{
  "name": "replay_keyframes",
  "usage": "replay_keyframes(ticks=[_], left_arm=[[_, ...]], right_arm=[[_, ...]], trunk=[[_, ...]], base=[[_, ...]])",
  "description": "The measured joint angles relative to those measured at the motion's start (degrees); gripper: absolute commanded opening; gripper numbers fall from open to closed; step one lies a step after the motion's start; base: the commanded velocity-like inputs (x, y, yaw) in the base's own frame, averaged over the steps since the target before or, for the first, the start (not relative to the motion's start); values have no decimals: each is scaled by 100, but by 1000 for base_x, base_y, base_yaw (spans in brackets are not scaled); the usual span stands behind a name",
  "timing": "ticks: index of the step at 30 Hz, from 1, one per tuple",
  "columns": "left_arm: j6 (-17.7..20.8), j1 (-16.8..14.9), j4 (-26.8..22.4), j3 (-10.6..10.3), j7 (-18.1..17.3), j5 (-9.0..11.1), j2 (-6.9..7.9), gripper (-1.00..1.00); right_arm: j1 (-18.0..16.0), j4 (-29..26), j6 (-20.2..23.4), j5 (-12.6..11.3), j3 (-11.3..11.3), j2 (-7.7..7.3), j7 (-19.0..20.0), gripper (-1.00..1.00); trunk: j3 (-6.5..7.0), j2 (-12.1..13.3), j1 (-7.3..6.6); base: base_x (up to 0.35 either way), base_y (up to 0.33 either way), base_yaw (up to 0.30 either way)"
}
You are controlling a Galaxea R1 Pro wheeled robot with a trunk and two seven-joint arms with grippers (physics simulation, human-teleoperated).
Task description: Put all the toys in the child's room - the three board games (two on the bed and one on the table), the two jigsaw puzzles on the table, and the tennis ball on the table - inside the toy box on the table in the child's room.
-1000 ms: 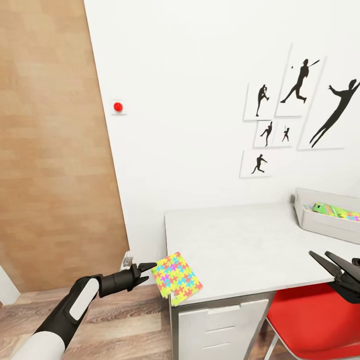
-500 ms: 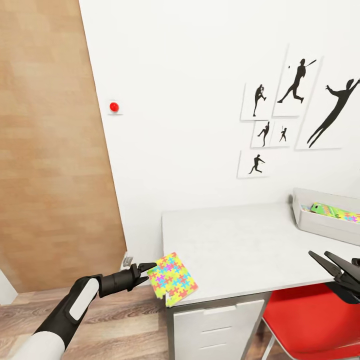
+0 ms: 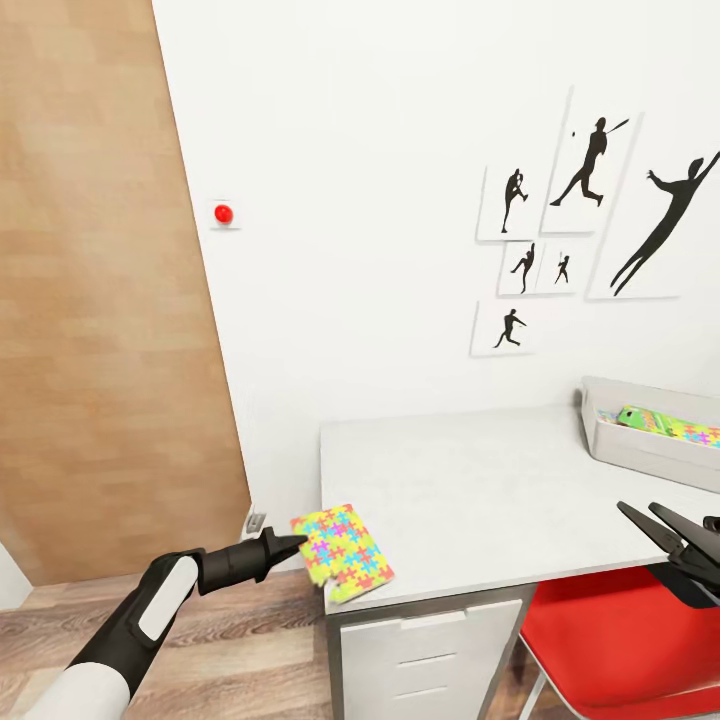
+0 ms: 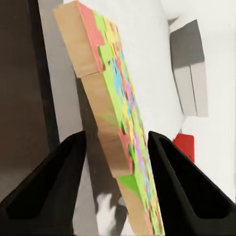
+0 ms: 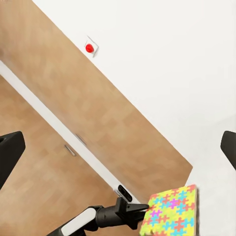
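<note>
My left gripper (image 3: 292,545) is shut on one edge of a jigsaw puzzle (image 3: 343,553), a flat panel of bright interlocking pieces. It is held tilted at the near left corner of the table (image 3: 470,480). In the left wrist view the jigsaw puzzle (image 4: 115,103) stands edge-on between the black fingers (image 4: 46,189). The toy box (image 3: 640,447) sits at the table's far right and holds a green-edged board game (image 3: 665,423). My right gripper (image 3: 637,508) hovers open over the table's front right edge. From the right wrist the jigsaw puzzle (image 5: 172,215) and left gripper (image 5: 142,210) also show.
A red chair (image 3: 620,640) is tucked under the table on the right, beside white drawers (image 3: 425,655). A wooden door panel (image 3: 100,300) fills the left. The white wall carries baseball silhouette pictures (image 3: 590,220) and a red button (image 3: 223,213).
The whole picture has slid slightly left, so the camera moved. The left gripper has closed on the puzzle at the table corner. The right gripper looks the same.
</note>
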Motion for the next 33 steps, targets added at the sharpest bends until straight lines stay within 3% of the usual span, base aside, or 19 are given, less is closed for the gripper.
replay_keyframes(ticks=[4,22,28,33], left_arm=[[-16,0,-5,-1,-6,-36,0,-100],[-12,0,-7,-16,-9,-56,0,-100],[52,0,-94,-38,-2,-37,-1,-100],[692,0,-459,-55,19,-5,3,-100]], right_arm=[[1,0,0,0,2,0,0,100],[-1,0,0,-1,3,4,4,100],[1,0,0,0,3,8,8,100],[3,0,0,-1,3,5,9,100]], trunk=[[0,0,0],[323,721,-395],[323,722,-396],[377,841,-461]], base=[[0,0,0],[0,0,0],[0,0,0],[0,0,0]])
